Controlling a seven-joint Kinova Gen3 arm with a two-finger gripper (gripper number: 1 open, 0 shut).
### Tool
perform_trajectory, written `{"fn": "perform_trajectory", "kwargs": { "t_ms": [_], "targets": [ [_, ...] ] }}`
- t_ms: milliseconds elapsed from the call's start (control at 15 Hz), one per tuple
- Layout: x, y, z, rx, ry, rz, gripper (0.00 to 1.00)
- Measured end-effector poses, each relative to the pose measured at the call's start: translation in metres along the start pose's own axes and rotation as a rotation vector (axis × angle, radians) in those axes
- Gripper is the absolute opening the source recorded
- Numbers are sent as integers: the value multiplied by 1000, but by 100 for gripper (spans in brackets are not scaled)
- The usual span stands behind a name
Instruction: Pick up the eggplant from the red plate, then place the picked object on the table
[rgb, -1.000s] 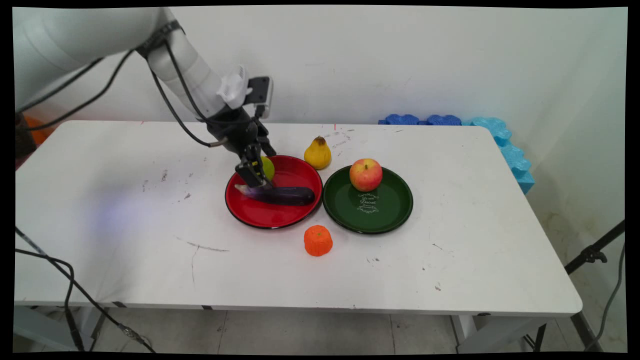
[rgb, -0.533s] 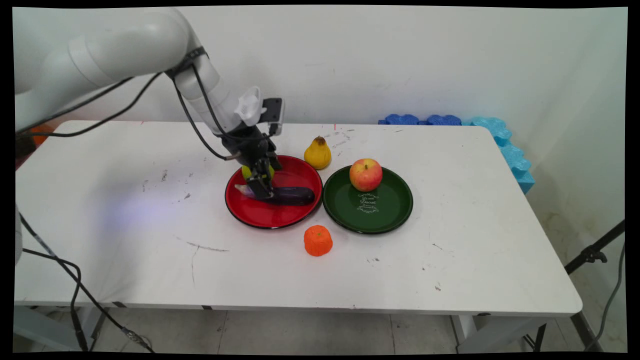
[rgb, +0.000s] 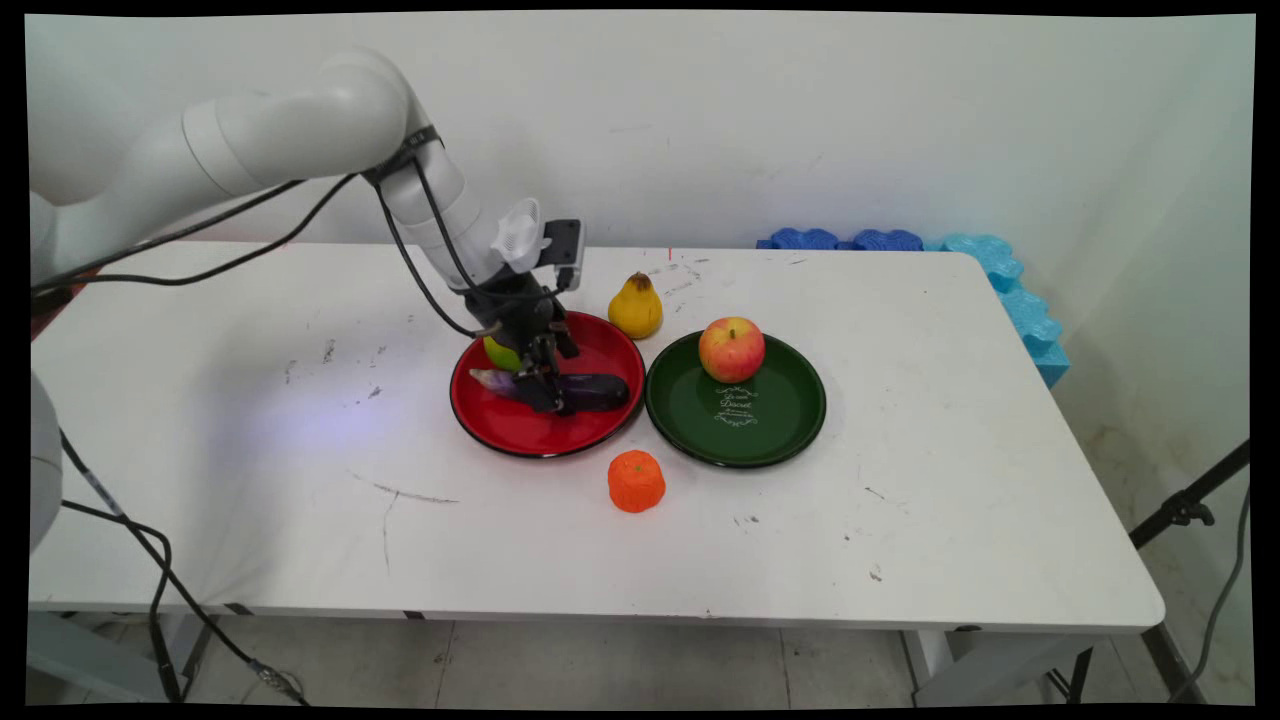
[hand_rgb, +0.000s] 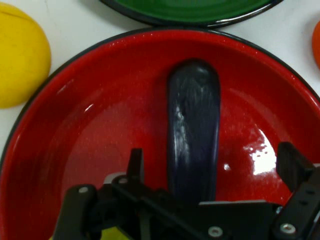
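The black two-finger gripper (hand_rgb: 210, 172) stands spread astride a smooth, glossy dark purple aubergine (rgb: 585, 391) lying in the shiny round red plate (rgb: 520, 430), beside a green lime (rgb: 500, 353), mid-desk.

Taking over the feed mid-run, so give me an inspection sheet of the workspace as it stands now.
Surface: white table, scuffed.
Job's things: eggplant and a green fruit in the red plate; apple on the green plate.
Clutter: pear and orange fruit on the table.
Grippers: claw open, fingers astride the eggplant.
Cables: black cables hang from the arm.
Surroundings: white wall, blue foam.
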Motion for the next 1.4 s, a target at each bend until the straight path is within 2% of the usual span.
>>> {"fn": "perform_trajectory", "kwargs": {
  "t_ms": [267,333,667,933,1133,1400],
  "targets": [
    [-2,-2,10,-4,5,1,100],
    [-2,-2,12,-5,6,2,0],
    [-3,-4,16,-8,15,17,0],
    [6,-3,5,-2,39,13,0],
    [20,2,-21,17,71,8,0],
    [43,17,-66,36,129,-51,0]
  ]
}}
